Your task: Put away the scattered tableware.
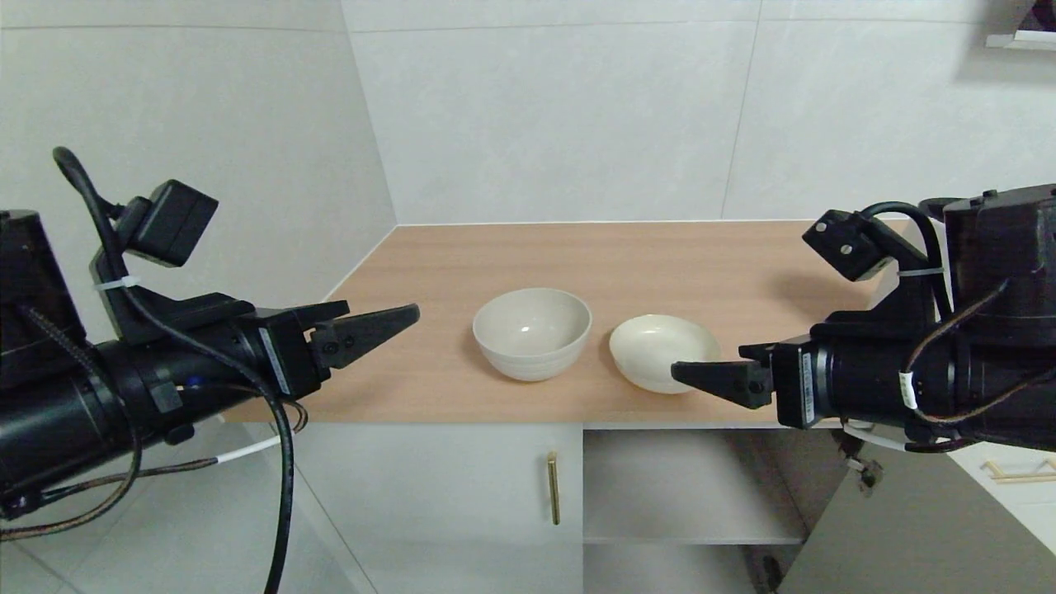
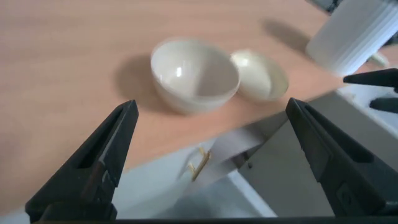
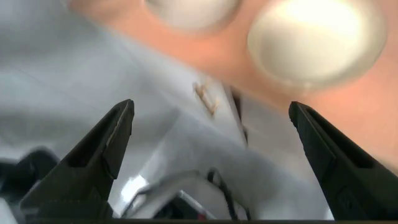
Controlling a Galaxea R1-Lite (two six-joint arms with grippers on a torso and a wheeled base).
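Observation:
Two cream bowls stand side by side on the wooden countertop (image 1: 627, 256): a deeper bowl (image 1: 532, 330) (image 2: 196, 74) (image 3: 193, 9) and, to its right, a shallower bowl (image 1: 664, 351) (image 2: 261, 74) (image 3: 314, 40). My left gripper (image 1: 404, 318) (image 2: 211, 106) hovers open over the counter's front left edge, to the left of the deeper bowl, holding nothing. My right gripper (image 1: 681, 371) (image 3: 211, 107) is open too, its tip at the front rim of the shallower bowl by the counter's front edge, with nothing between its fingers.
Below the counter is a white cabinet door with a gold handle (image 1: 553, 487) and beside it an open shelf compartment (image 1: 676, 487). A white ribbed container (image 2: 354, 31) stands on the counter's right side. Tiled walls close the back and left.

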